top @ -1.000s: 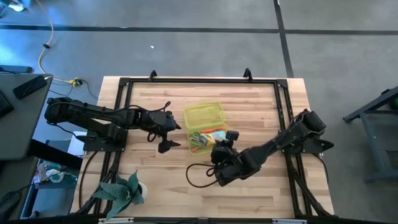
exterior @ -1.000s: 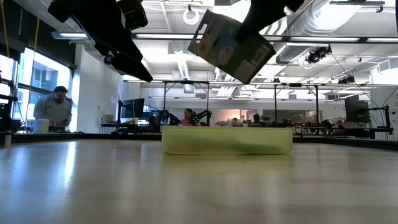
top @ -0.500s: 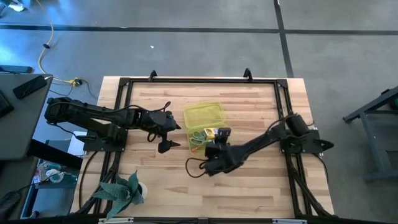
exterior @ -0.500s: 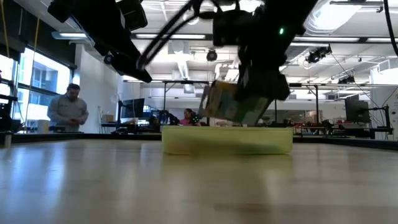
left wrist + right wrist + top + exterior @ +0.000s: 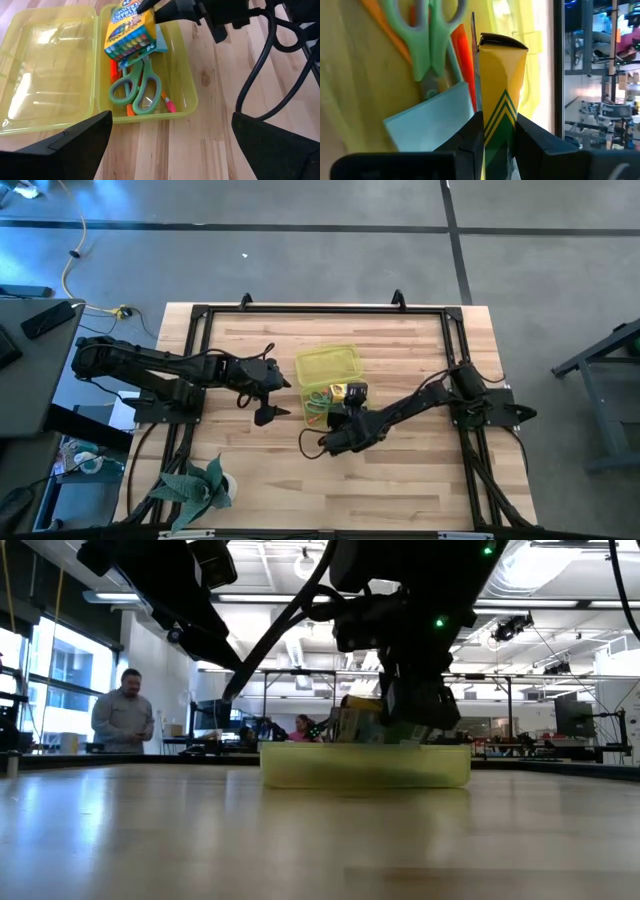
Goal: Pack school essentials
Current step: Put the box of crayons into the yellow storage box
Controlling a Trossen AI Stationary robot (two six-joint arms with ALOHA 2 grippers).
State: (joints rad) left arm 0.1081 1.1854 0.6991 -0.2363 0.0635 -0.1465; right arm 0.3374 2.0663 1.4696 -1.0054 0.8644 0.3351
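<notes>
Left wrist view: right gripper (image 5: 146, 6) clamped on crayon box (image 5: 129, 31), lowering into yellow case (image 5: 186, 85).
Could tip against scissors (image 5: 136, 87) if released tilted; left gripper (image 5: 268, 394) spread apart, waiting beside.

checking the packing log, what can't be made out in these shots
- Crayon box: whether it touches the case floor; right gripper clamps it, high view covered by that arm.
- Items under the scissors: overlapped, left wrist view.
</notes>
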